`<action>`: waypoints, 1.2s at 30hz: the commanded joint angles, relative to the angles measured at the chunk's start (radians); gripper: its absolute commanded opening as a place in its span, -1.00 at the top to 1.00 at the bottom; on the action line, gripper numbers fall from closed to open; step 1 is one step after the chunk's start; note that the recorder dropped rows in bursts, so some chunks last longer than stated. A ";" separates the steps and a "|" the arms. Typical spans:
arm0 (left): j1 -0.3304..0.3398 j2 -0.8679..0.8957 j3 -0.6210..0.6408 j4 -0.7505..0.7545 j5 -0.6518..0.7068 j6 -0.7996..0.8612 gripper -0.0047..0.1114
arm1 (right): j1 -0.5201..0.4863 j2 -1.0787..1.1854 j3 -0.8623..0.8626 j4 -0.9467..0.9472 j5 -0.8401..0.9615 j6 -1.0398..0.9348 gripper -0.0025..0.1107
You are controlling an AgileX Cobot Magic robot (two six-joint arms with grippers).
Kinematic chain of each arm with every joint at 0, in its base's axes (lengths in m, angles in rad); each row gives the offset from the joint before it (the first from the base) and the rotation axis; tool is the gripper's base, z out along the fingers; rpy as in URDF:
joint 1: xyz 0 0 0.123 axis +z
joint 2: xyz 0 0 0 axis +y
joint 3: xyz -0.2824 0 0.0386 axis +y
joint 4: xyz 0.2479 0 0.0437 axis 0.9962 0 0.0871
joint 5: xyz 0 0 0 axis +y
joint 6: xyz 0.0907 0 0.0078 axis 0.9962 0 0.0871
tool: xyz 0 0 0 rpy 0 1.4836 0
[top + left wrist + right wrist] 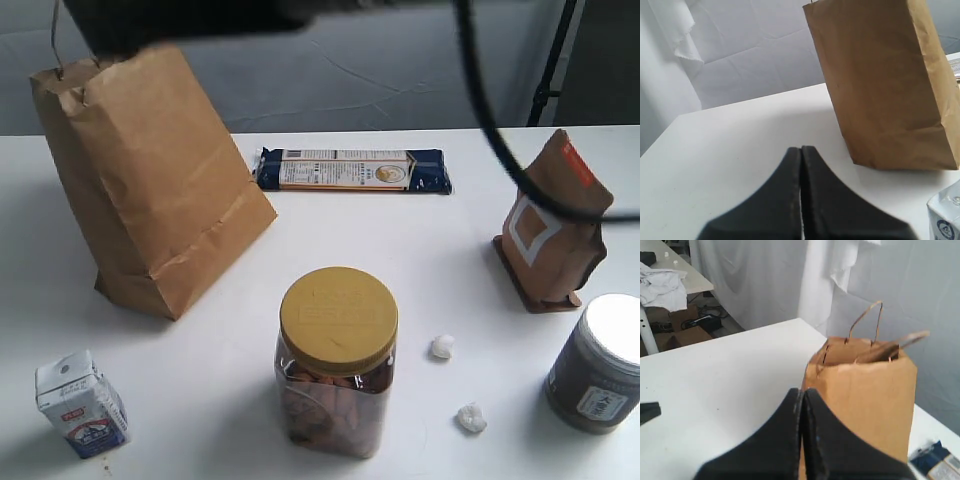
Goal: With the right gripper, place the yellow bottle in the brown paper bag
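Note:
The brown paper bag (pixel 150 180) stands upright at the back left of the table. It also shows in the left wrist view (pixel 885 85). In the right wrist view the brown paper bag (pixel 865 390) has its mouth open and its twisted handles up. My right gripper (pixel 801 390) is shut with nothing between its fingers, just this side of the bag's top. Its black arm (pixel 180 20) crosses the top of the exterior view above the bag. My left gripper (pixel 801 148) is shut and empty, low over the table beside the bag. The yellow bottle is out of view in every frame.
A dark blue pasta packet (pixel 352 170) lies to the right of the bag. A jar with a mustard lid (pixel 337 360) stands front centre, a small carton (pixel 80 405) front left. A brown pouch (pixel 550 230) and a dark white-lidded jar (pixel 600 365) stand at the right. Two white scraps (pixel 441 347) lie between.

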 commanded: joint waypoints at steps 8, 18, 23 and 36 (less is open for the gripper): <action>0.000 -0.002 0.005 0.000 -0.006 -0.007 0.92 | -0.010 -0.378 0.647 0.029 -0.370 0.083 0.96; 0.000 -0.002 0.005 0.000 -0.006 -0.007 0.92 | -0.312 -0.639 0.971 0.095 -0.448 0.074 0.96; 0.000 -0.002 0.005 0.000 -0.006 -0.007 0.92 | -0.491 -0.831 1.125 0.084 -0.484 0.074 0.96; 0.000 -0.002 0.005 0.000 -0.006 -0.007 0.92 | -0.744 -1.304 1.299 -0.029 -0.297 0.014 0.96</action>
